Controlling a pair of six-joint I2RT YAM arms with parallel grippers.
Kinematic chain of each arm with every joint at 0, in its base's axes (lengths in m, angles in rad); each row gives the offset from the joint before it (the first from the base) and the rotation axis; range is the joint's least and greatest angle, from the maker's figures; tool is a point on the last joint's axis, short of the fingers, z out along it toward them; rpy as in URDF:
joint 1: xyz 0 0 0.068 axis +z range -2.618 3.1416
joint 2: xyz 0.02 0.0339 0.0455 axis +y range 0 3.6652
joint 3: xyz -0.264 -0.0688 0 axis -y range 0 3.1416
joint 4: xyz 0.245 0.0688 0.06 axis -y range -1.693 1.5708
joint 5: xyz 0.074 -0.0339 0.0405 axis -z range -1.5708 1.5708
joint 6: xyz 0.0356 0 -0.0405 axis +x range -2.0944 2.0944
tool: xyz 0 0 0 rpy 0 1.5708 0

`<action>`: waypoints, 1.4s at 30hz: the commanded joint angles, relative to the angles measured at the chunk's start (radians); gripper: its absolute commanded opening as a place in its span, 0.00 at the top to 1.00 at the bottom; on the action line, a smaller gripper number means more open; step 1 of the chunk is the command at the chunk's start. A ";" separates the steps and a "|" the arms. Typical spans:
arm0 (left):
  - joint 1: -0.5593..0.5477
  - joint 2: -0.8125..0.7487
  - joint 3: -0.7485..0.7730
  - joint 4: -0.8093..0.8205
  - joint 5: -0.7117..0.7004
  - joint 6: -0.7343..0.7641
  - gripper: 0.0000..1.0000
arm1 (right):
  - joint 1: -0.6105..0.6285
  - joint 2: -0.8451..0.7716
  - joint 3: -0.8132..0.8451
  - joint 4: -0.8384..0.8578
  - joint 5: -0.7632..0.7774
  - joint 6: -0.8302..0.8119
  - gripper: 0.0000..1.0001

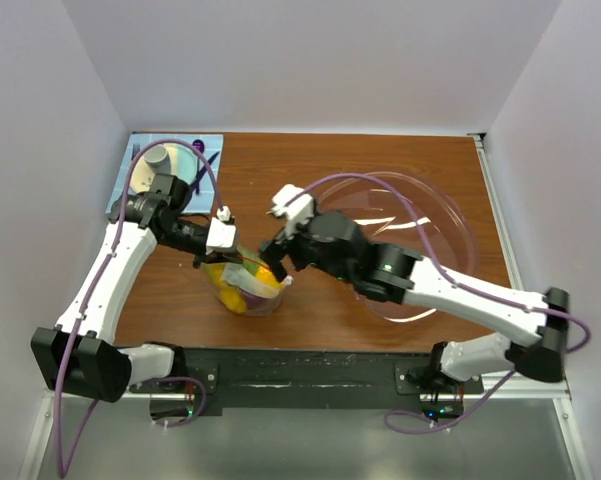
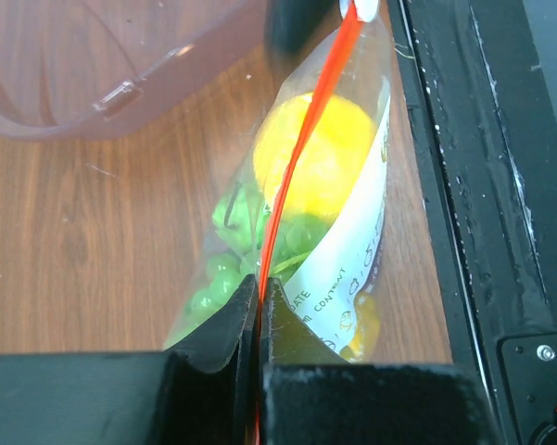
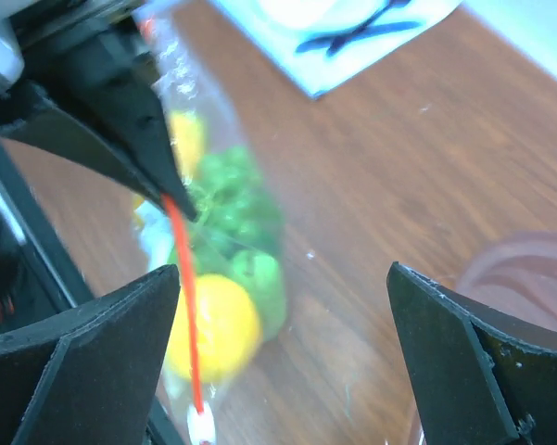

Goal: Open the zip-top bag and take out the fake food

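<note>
Orange-red zip strip (image 2: 301,158) is running taut along the top edge of the zip-top bag (image 1: 245,285), and the left tool (image 2: 258,298) is pinching one end of that strip, its two dark jaws pressed together with the plastic between them. The bag is sitting at the near middle of the wooden desk (image 1: 380,150), just in front of the black base rail and between the two arms. Through its clear crinkly wall the fake food is showing: a yellow round piece (image 2: 348,139) is lying high in the bag, green pieces (image 2: 221,271) are bunching lower down, and a white printed label (image 2: 352,264) is covering part of one side. The right tool (image 3: 280,278) is hovering at the bag's other end, its jaws standing wide apart and gripping nothing. The clear pinkish bowl (image 1: 430,200) is resting on the right of the desk, partly under the right arm. A grey cup (image 1: 158,160) is standing on a pale blue mat (image 1: 130,175) in the far left corner.
</note>
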 commanded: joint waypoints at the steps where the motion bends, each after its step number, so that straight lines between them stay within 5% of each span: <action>1: 0.013 -0.033 0.078 -0.010 0.066 -0.064 1.00 | -0.011 -0.251 -0.245 0.247 -0.015 0.082 0.01; 6: 0.023 -0.032 0.070 -0.010 0.094 -0.083 1.00 | -0.010 -0.451 -0.609 0.539 -0.105 0.119 0.01; 20: 0.023 -0.069 0.082 0.010 0.143 -0.202 1.00 | -0.010 -0.353 -0.637 0.720 -0.152 0.129 0.23; 27: 0.023 -0.093 0.068 0.015 0.154 -0.228 1.00 | -0.010 -0.350 -0.631 0.703 -0.157 0.131 0.55; 40: 0.022 -0.127 -0.033 0.022 0.171 -0.218 1.00 | -0.010 -0.348 -0.583 0.662 -0.244 0.112 0.88; 42: 0.022 -0.127 -0.034 0.022 0.178 -0.224 0.79 | -0.010 -0.333 -0.576 0.657 -0.269 0.114 0.95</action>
